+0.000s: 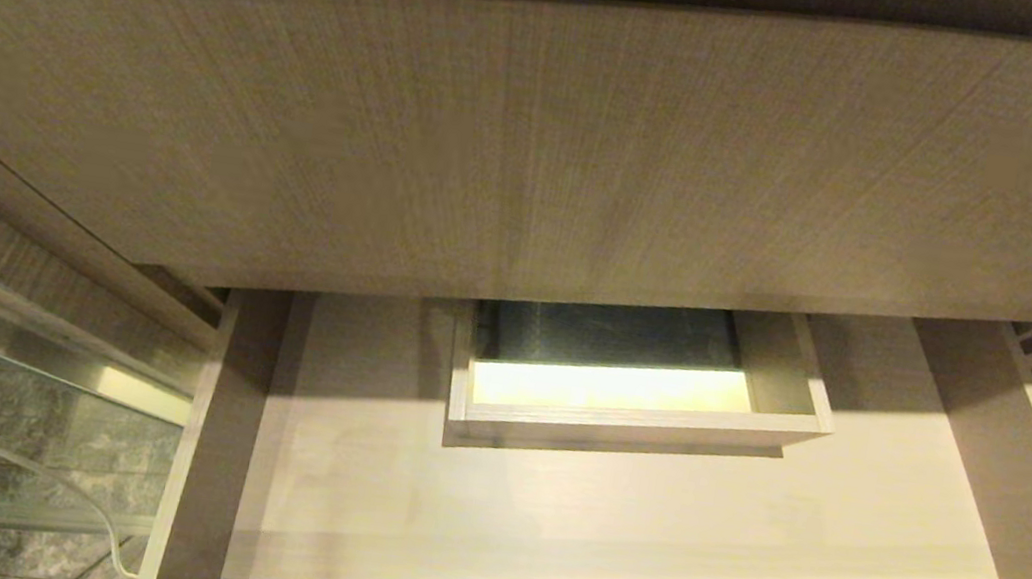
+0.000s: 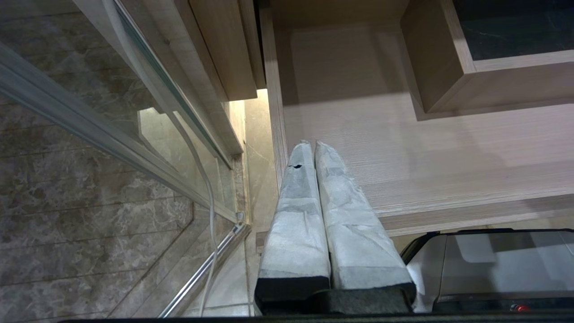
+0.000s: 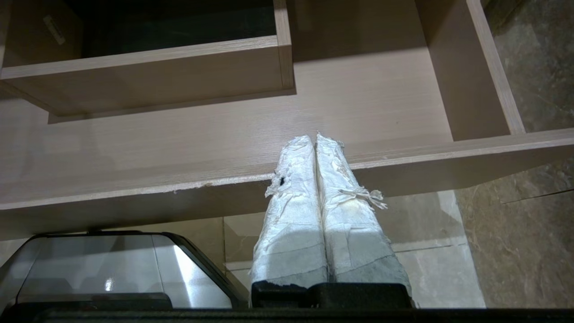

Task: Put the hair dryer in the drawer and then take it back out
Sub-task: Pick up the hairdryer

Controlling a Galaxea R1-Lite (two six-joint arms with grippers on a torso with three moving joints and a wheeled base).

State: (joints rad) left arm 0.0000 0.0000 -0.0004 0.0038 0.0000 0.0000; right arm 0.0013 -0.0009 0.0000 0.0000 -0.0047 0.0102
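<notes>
Over drawer, both fingers closed, empty

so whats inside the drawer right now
The drawer is open with bare wood flooring and a boxed notch at its back. No hair dryer shows. Its rear part is hidden under the cabinet front.

Drawer: matt wood-grain; pincer fingers tape-wrapped (frayed); floor glossy stone.

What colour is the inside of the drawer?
Light-brown wood grain; the drawer shows best in the head view.
</notes>
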